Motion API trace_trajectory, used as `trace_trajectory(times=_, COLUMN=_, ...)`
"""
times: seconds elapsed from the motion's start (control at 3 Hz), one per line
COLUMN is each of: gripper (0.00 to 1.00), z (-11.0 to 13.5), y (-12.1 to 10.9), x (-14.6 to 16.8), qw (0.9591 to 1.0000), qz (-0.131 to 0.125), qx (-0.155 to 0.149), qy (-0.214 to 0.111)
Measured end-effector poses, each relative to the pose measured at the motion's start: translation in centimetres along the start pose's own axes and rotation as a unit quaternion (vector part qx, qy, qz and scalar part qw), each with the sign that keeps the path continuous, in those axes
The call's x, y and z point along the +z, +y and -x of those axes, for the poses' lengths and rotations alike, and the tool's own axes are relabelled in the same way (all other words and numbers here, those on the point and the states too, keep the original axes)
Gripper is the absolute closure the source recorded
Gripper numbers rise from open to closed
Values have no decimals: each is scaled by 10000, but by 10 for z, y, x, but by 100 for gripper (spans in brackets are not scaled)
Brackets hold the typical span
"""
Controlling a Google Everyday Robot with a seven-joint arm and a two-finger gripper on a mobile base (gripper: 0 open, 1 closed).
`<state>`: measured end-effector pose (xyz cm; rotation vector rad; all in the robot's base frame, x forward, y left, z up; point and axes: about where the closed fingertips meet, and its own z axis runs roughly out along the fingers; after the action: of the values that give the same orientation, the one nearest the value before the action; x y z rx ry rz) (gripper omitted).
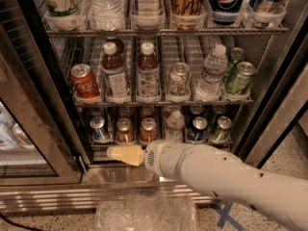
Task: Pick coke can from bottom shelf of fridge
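The coke can [147,130], small and red with a silver top, stands in the third lane from the left on the bottom shelf [102,143] of the fridge [30,105]. A copper-brown can [124,130] is to its left. My gripper [124,154] points left, just in front of the bottom shelf's front rail, below and slightly left of the coke can, and apart from it. It holds nothing that I can see. My white arm [226,177] comes in from the lower right.
The bottom shelf also holds a blue can [99,127], a water bottle [174,124], a dark can [197,127] and a green can [221,128]. A red Coca-Cola script can [85,82] stands on the rack above. The glass door [12,138] at left is closed.
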<state>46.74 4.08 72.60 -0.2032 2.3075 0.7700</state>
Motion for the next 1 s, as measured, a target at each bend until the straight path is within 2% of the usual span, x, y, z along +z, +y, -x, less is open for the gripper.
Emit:
trace_trajectory(times=0.33, gripper=0, z=-13, y=-19, x=22, qw=9992, qz=-36, qx=218, qy=-347)
trace_trajectory(times=0.67, gripper=0, z=-42, y=-56, x=32, qw=9976, qz=-549, qx=40, qy=-422)
trace_trajectory(times=1.0, gripper=0, z=-63, y=-65, x=45, qw=9926, qz=-969, qx=-612, qy=-412)
